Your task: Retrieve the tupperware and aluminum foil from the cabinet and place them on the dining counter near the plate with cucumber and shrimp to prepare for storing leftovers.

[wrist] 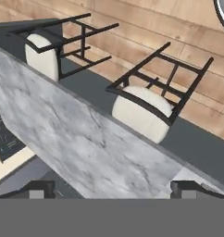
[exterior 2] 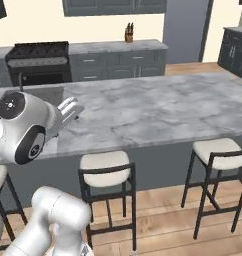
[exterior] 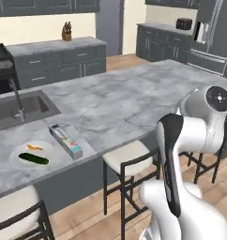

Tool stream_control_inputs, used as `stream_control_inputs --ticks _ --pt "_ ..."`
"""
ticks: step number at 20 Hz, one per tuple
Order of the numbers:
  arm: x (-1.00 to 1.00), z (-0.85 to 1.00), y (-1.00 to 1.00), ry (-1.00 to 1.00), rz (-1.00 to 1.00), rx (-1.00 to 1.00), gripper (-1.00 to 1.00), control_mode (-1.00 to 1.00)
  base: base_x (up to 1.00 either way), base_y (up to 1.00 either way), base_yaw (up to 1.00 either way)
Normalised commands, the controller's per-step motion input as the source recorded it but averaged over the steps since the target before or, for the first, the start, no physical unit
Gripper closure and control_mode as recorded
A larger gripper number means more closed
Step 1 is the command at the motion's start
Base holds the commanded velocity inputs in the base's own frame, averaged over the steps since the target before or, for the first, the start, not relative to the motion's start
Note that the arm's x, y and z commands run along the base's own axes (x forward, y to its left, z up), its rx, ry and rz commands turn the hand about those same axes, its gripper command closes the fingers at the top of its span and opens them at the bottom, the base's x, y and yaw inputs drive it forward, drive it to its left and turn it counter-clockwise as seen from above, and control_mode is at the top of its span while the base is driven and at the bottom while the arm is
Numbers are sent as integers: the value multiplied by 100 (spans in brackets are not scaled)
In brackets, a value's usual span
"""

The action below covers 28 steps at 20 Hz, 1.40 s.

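- Left base view: marble bench carries the aluminum foil just beside the plate with the cucumber.
- Right base view: stools line the bench's near side.
- Hand view: my claw is wide open, empty, over the bench.

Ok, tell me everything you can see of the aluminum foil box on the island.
The aluminum foil is a long, slim light-grey carton with red and teal marks on its top face and a teal near end. It looks like cardboard, closed and undamaged. It lies flat on the marble dining counter, near the front edge, angled toward the sink, just right of the plate with cucumber; a narrow gap between box and plate can be made out. Nothing holds it.
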Motion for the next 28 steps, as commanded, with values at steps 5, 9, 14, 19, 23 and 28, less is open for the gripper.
stream_control_inputs --ticks 5,9,14,19,23,28 --pt "0 0 0 0 0 0 -100 100 4 -60 -79" --pt "0 0 0 0 0 0 -100 100 8 -67 -77" --pt "0 0 0 0 0 0 -100 100 34 -77 -68" --pt "0 0 0 0 0 0 -100 100 72 -63 -57" --pt "0 0 0 0 0 0 -100 100 100 -22 -35" --pt "0 0 0 0 0 0 -100 100 100 -12 -19"
